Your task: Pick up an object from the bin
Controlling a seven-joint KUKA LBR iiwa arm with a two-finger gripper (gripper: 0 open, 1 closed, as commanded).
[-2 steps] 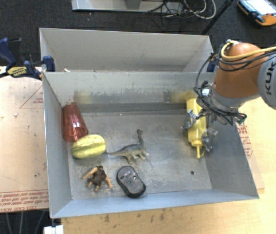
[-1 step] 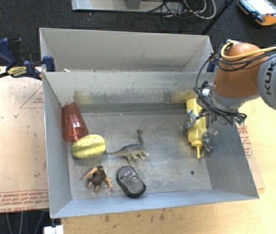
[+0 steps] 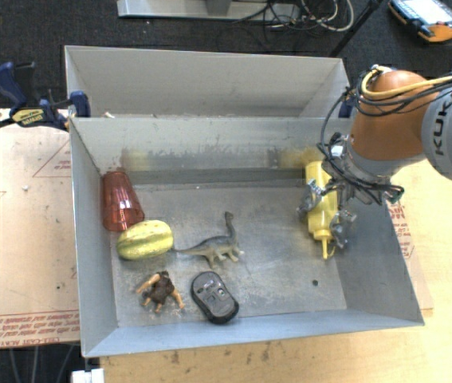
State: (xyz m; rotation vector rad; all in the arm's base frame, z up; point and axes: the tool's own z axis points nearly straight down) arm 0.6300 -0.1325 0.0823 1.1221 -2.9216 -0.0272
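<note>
The grey metal bin (image 3: 210, 174) has a sloping wall on each side and a flat floor. Its right half is almost bare. The arm (image 3: 393, 126), with its orange cover, reaches in over the right rim and goes down to the right part of the floor.

There the jaws are at a long yellow thing (image 3: 320, 222), perhaps a plastic toy or a small bottle. It lies lengthwise near the foot of the right wall, with one end toward the back. This looks to be the thing to pick. Dark metal parts show on both sides of it, but whether the jaws are apart or already pressed on it, I cannot tell.

The other things are well apart from it, on the left:
- a red cup (image 3: 120, 202) against the left wall
- a yellow-green fruit (image 3: 145, 239) just in front of the cup
- a grey dinosaur (image 3: 214, 250) beside the fruit
- a black computer mouse (image 3: 214, 296) and a small brown figure (image 3: 160, 291) near the front wall

To do this step well, I think the grip should cross the narrow width of the yellow thing, near its middle, so that it does not tip when it is lifted. The lift should go straight up, because the right wall is close and a sideways pull could knock the thing against it. The plastic is probably smooth, so a firm closing before the lift is advisable.
</note>
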